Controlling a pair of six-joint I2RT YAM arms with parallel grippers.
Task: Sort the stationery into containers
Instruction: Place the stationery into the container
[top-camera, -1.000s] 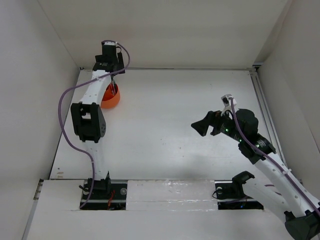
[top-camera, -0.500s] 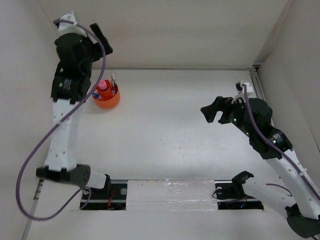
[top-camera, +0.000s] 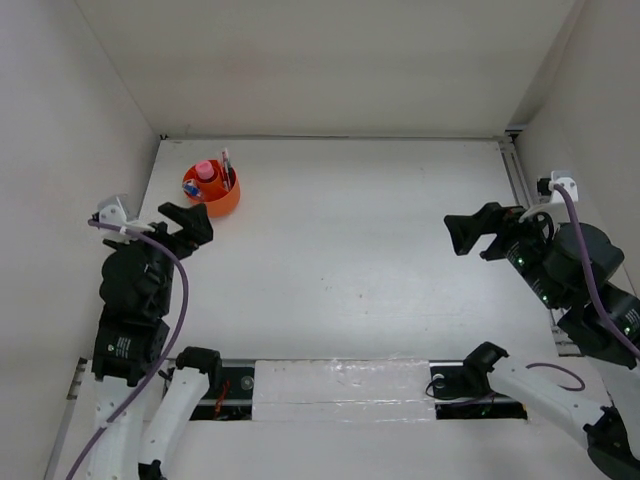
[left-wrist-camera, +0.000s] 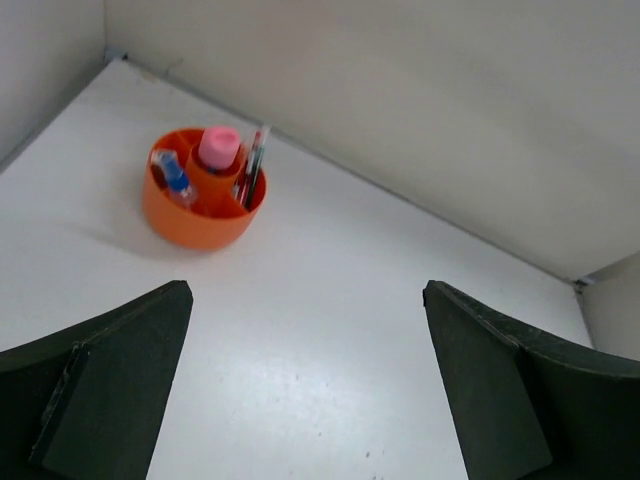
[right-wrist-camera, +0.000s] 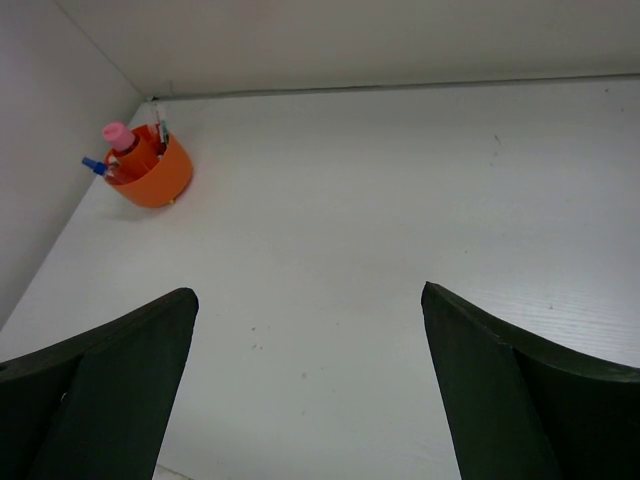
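The orange cup stands at the table's far left corner. It also shows in the left wrist view and the right wrist view. In it stand the pink stubby tube, the blue-capped bottle and the thin pens. The erasers do not show. My left gripper is open and empty, raised near the left edge, short of the cup. My right gripper is open and empty, raised at the right side, far from the cup.
White walls enclose the table on the left, far and right sides. A rail runs along the right edge. The arm bases sit at the near edge.
My left arm has swung back from over the cup to the near left side. My right arm has drawn back to the right. The cup has not moved.
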